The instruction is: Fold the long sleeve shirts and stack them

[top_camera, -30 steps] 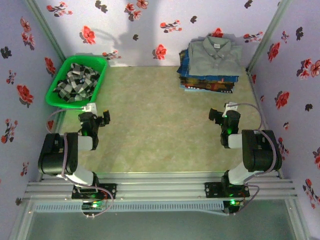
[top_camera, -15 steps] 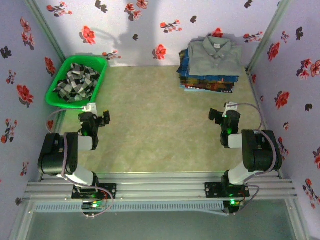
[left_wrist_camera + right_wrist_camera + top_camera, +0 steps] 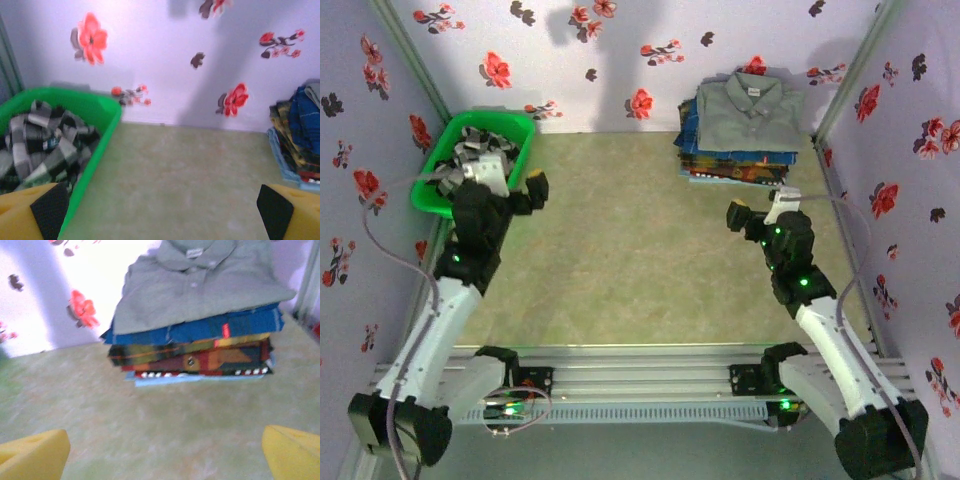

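From the left wrist, finds the left gripper (image 3: 161,212) spread wide and holding nothing, with black pads (image 3: 50,212) on yellow fingers at both lower corners. Picks out close up what looks small from overhead: 1 black-and-white checked shirt (image 3: 42,145), crumpled loose in a green basket (image 3: 97,107), ahead and to the left of that gripper, with the basket's right wall between table and cloth. Catches too, well ahead on the right, the edge of the stack (image 3: 300,140) of folded shirts. From the right wrist, finds the right gripper (image 3: 165,450) just as wide and empty, facing that stack straight ahead across a strip of bare table (image 3: 150,425). Reads the layers there, blurred together from above: 1 plain grey shirt (image 3: 200,295) on top, collar and buttons up, then blue, dark plaid with yellow lines, a dark red and orange pattern, and pale blue at the bottom, edges roughly squared. From overhead, places what neither wrist gives whole: both grippers well apart from each other, basket in the corner ahead of the left one, stack against the flowered wall (image 3: 620,70) ahead of the right one, beside a metal post (image 3: 845,75).
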`<action>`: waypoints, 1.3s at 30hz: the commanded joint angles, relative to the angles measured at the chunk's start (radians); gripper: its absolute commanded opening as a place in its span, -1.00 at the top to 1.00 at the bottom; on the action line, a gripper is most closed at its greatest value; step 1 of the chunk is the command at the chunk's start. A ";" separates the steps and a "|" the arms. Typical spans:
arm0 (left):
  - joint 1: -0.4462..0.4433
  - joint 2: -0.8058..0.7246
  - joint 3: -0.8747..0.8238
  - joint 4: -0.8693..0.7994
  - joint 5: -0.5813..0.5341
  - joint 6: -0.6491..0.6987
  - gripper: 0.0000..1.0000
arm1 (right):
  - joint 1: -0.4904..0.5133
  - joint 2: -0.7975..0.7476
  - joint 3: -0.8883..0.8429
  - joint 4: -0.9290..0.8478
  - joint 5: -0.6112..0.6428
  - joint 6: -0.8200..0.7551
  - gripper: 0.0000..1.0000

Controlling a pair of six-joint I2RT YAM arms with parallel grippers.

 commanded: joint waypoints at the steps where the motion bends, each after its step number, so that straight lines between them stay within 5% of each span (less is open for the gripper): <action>1: 0.018 0.199 0.336 -0.620 -0.085 -0.136 -0.99 | 0.049 -0.002 0.111 -0.361 -0.061 0.108 -0.99; 5: 0.087 0.508 0.732 -0.923 -0.097 -0.126 -0.99 | 0.104 0.098 0.230 -0.472 -0.157 0.155 -0.99; 14: 0.276 0.956 1.110 -0.964 -0.074 -0.125 -0.99 | 0.304 0.391 0.512 -0.572 -0.234 0.191 -0.99; 21: 0.388 1.106 1.076 -0.783 0.087 -0.239 -0.99 | 0.435 0.452 0.576 -0.608 -0.228 0.250 -0.99; 30: 0.457 1.207 1.023 -0.622 0.214 -0.371 -0.94 | 0.485 0.410 0.554 -0.642 -0.173 0.297 -0.99; 39: 0.474 1.287 1.019 -0.624 0.234 -0.457 -0.55 | 0.485 0.388 0.566 -0.678 -0.140 0.286 -0.99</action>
